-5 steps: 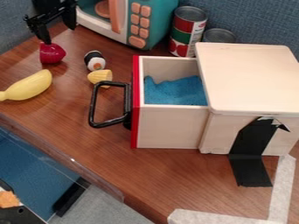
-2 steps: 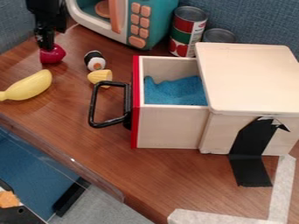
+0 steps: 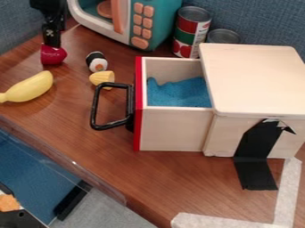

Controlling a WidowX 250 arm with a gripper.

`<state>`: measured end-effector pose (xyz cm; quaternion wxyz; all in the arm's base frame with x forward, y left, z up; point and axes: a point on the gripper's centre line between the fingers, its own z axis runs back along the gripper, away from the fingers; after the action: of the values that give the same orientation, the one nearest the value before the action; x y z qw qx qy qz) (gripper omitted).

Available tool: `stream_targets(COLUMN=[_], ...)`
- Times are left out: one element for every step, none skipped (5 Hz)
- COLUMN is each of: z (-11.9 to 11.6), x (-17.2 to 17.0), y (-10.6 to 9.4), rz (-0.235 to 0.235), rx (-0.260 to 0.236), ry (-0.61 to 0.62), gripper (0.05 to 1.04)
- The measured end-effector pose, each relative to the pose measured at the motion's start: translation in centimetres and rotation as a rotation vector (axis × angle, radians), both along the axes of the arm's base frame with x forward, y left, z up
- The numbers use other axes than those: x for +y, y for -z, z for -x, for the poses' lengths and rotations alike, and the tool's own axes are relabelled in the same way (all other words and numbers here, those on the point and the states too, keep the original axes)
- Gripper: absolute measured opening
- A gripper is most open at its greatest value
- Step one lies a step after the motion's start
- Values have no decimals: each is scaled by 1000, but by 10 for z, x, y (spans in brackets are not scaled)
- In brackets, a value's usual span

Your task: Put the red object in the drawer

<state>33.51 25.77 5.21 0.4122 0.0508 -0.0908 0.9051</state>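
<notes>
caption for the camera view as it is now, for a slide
The black gripper is at the red object, left of the open wooden drawer holding blue material.

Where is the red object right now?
In the camera view, the red object sits on the table at the upper left, right under the gripper, above the yellow banana.

You can read no words, brands, numbers or signs here. Near the far edge of the bench (image 3: 161, 178), the tall can (image 3: 195, 14) carries a red, green and white label (image 3: 184, 36), but its print is too small for you to make out.
</notes>
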Motion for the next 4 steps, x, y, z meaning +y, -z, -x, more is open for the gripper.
stream_targets(z=[6, 8, 11, 11], x=[-3, -4, -6, -2], y=[-1, 2, 5, 6], rz=[12, 16, 23, 3], rx=[28, 33, 48, 44], ry=[-69, -80, -75, -78], gripper=[1000, 1000, 1000, 1000])
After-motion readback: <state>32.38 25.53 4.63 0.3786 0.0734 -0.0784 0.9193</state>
